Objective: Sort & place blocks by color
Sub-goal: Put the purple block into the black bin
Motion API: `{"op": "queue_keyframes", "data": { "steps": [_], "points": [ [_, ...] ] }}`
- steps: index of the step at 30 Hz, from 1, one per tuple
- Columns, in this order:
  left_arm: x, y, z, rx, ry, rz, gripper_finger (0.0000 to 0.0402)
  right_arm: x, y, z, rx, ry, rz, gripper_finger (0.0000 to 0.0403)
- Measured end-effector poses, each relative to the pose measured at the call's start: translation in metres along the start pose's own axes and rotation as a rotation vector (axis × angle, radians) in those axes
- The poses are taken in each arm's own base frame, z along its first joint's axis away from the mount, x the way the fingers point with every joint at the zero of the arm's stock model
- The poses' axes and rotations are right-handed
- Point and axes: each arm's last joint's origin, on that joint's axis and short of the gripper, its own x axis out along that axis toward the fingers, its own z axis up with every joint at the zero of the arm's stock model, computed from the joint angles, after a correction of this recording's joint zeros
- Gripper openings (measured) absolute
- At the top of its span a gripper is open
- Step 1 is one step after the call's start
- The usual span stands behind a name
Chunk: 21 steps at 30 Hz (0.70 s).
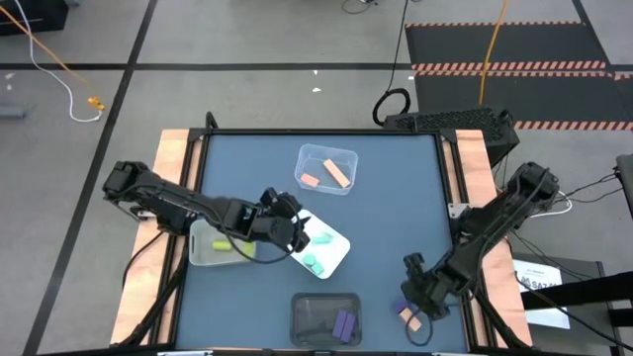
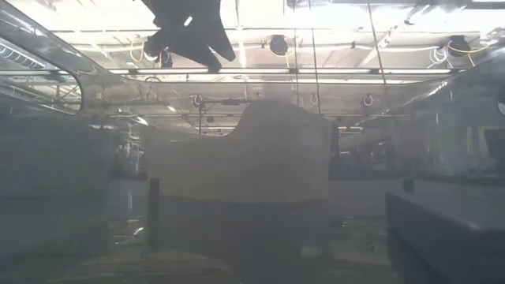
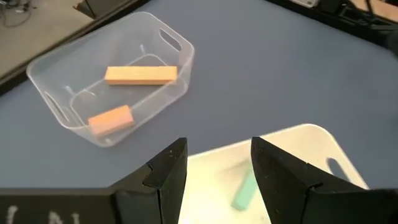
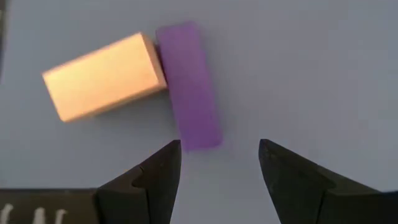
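From overhead, the desk (image 1: pixel 396 198) carries a white bin (image 1: pixel 331 255); the left claw (image 1: pixel 294 229) hangs spread over it, empty. The right wrist view shows the right claw (image 4: pixel 217 171) spread, empty, by touching purple block (image 4: pixel 188 87) and orange block (image 4: pixel 102 76).

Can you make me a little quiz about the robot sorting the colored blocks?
1. True or false: the clear bin holds purple blocks.
2. Which two colors are the loose blocks below the right gripper?
3. The left gripper is over: A) white bin, B) dark bin.

Key:
1. False, two orange blocks.
2. The orange block and purple block.
3. A.
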Motion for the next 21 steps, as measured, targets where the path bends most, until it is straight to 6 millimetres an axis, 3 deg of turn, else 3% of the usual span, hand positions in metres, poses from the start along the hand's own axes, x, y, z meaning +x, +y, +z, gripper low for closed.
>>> {"op": "queue_keyframes", "data": {
  "steps": [8, 15, 18, 21],
  "points": [
    [-0.008, -0.009, -0.007, -0.037, -0.002, -0.028, 0.0177, 0.023, 0.013, 0.005, -0.123, -0.026, 0.006, 0.0205],
    [-0.013, -0.015, -0.011, -0.064, -0.002, -0.051, 0.0177, 0.032, 0.013, 0.006, -0.122, -0.031, -0.057, 0.0201],
    [-0.015, -0.017, -0.013, -0.065, -0.001, -0.061, 0.0177, 0.032, 0.013, 0.006, -0.099, -0.036, -0.06, 0.0177],
    [-0.017, -0.019, -0.014, -0.07, 0.0, -0.068, 0.0177, 0.033, 0.012, 0.007, -0.075, -0.042, -0.063, 0.0126]
  ]
}}
